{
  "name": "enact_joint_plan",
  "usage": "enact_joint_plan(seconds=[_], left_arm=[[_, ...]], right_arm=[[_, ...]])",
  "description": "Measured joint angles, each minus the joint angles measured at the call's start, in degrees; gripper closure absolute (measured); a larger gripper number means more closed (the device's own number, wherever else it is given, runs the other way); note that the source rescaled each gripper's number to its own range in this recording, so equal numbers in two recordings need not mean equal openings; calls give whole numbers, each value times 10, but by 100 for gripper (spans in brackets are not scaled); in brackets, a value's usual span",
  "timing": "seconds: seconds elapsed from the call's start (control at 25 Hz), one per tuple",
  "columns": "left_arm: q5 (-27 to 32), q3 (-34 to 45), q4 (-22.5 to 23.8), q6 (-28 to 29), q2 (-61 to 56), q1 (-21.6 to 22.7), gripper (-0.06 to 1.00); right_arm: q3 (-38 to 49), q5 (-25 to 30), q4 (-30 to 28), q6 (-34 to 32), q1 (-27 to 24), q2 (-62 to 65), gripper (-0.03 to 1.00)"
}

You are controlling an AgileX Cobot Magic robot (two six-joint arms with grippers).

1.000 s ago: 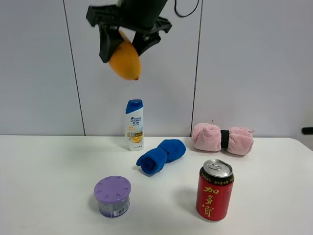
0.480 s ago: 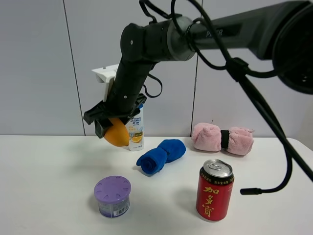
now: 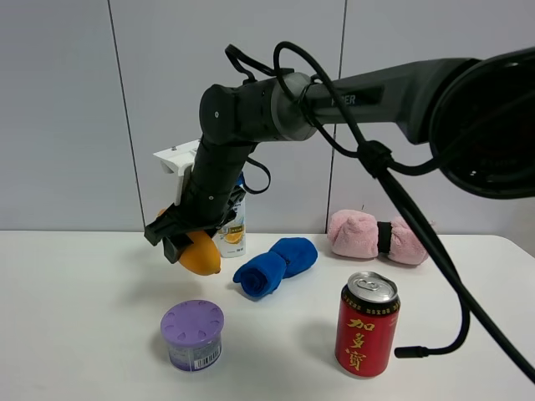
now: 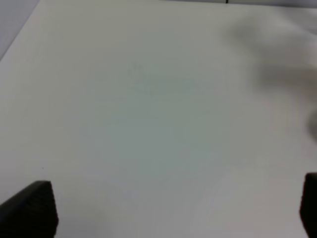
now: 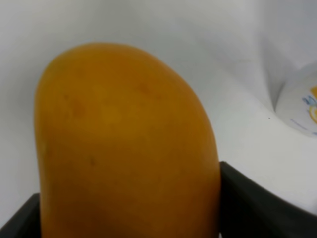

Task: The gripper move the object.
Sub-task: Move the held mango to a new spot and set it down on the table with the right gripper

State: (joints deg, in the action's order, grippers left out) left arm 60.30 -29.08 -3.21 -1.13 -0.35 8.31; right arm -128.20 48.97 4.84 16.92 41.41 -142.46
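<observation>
Fingers point(image 3: 170, 239) on the right arm hug the mango point(image 3: 204, 259) from both sides. The right wrist view shows the same thing: the mango point(image 5: 124, 148) fills the picture, with black fingers point(image 5: 257, 208) pressed beside it. The mango hangs low over the tabletop point(image 3: 75, 317) on the left side, a bit nearer than the shampoo bottle point(image 3: 235, 238) and farther than the purple jar point(image 3: 193, 335). I cannot tell for sure if it touches the tabletop, but it looks a little bit above it. The blue cloth point(image 3: 276, 266) lies just to its right. The left arm's fingers point(image 4: 30, 210) are spread wide and hold nothing, over bare tabletop. So I think the job is at the carrying part, close to putting down. The next move should be slow and gentle: lower the mango onto a free spot, keep away from the jar and the cloth, then let go, because a round mango may roll.
</observation>
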Motion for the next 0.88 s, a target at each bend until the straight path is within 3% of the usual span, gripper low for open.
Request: enact_joint_plan(seconds=[0.88], left_arm=[[0, 0, 0, 0, 0, 0, -6]], right_arm=[[0, -9, 1, -42, 1, -30, 97]])
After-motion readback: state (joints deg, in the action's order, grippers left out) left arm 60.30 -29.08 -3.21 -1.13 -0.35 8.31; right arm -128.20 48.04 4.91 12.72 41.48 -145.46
